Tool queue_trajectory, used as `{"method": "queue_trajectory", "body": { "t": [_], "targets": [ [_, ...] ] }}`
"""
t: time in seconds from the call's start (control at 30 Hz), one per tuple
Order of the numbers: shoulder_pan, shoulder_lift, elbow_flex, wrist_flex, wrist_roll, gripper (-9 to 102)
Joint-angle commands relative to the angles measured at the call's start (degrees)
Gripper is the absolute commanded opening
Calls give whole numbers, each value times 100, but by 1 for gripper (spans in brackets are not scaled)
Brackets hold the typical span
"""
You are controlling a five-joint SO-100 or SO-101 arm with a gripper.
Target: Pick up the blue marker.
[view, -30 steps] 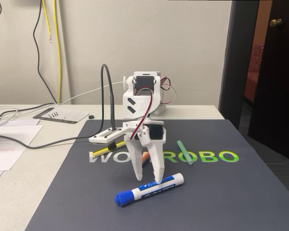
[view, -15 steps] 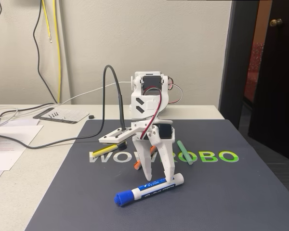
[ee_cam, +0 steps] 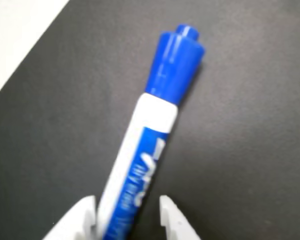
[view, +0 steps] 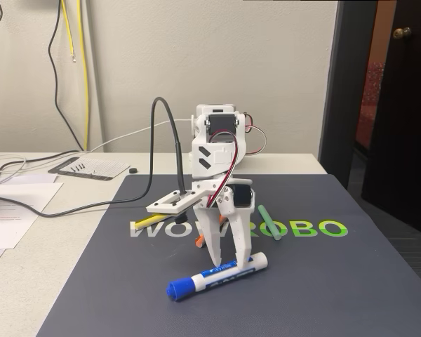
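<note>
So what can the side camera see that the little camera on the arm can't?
The fixed view takes in the whole arm, the thin yellow, orange and green sticks on the grey mat, plus papers and cables. The wrist view alone shows, up close, the fingertips either side of the marker barrel, with a gap on one side. Both show the blue marker and the end effector straddling it.

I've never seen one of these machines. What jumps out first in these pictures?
The white robot arm stands mid-mat in the fixed view, its hand reaching down with its fingers on either side of the blue marker lying near the front of the dark mat. The wrist view shows the marker close up, its blue cap pointing away. Thin yellow and green sticks lie behind.
</note>
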Motion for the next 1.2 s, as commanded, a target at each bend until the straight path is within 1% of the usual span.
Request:
{"method": "queue_trajectory", "body": {
  "t": [0.0, 0.23, 0.37, 0.47, 0.67, 0.87, 1.0, 1.17],
  "targets": [
    [-88, 114, -176, 0, -88, 15],
    [-88, 114, -176, 9, -114, 12],
    [-88, 105, -176, 9, -123, 7],
    [-97, 105, -176, 26, -176, 0],
    [-97, 105, -176, 18, -149, 0],
    [-97, 158, -264, -79, 158, 0],
    [-123, 352, -264, -97, 483, 0],
    [-167, 703, -264, 132, 967, 0]
  ]
}}
